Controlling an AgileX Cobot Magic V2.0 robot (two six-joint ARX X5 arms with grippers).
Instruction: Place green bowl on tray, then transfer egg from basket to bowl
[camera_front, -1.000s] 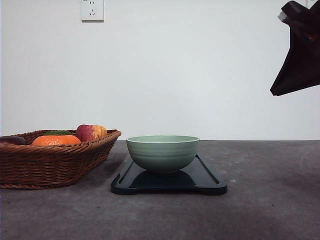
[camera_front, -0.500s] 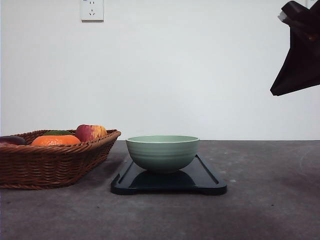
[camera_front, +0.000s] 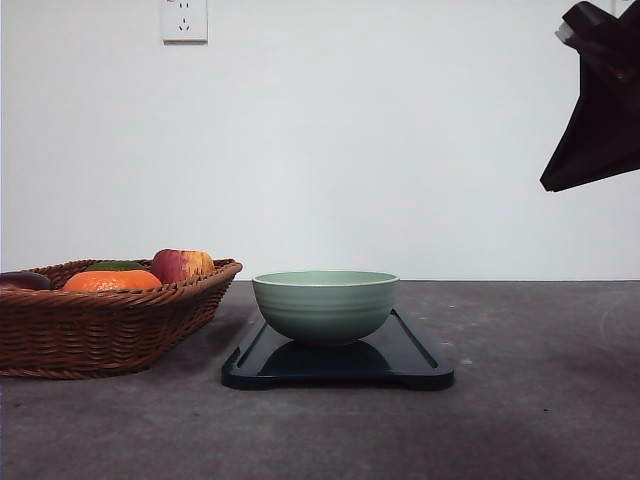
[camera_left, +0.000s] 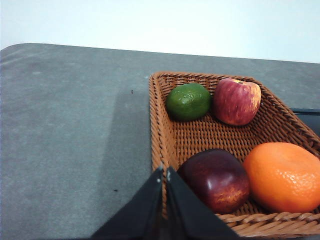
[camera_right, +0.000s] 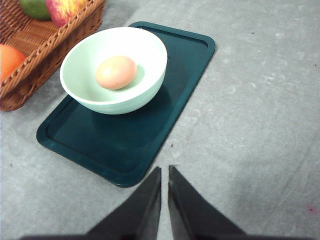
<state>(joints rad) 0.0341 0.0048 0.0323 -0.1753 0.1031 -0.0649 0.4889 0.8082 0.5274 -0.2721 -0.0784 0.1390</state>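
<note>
Plain white wall with one socket (camera_front: 184, 20) backs a grey, faintly mottled counter (camera_front: 520, 420), and from my station the whole scene sits quiet. Over the last second nothing has shifted in the front view: the green bowl (camera_front: 325, 305) is in the same spot on the tray (camera_front: 415, 362), and the right arm hangs in the same raised place at the upper right. I read that as both steps done and the arms simply parked.

The right wrist view confirms it. The egg (camera_right: 116, 72), smooth and tan-pink, lies in the bottom of the green bowl, and the bowl stands on the tray toward the end nearest the basket (camera_right: 47, 42). The right gripper (camera_right: 165, 172) is clear of everything, jaws drawn nearly together with only a thin slit between them, holding nothing. The left gripper (camera_left: 164, 172) hovers at the near rim of the basket, jaws likewise pressed close and empty.

As for make: the bowl is matte sage with faint ridges round its outside and a paler rim; the tray is glossy, dark, with rounded corners and a low lip. The basket is coarse brown wicker with sloping sides, holding a green lime (camera_left: 188, 101), a red-yellow apple (camera_left: 237, 101), a dark red plum-like fruit (camera_left: 216, 179) and a dimpled orange (camera_left: 282, 176).
</note>
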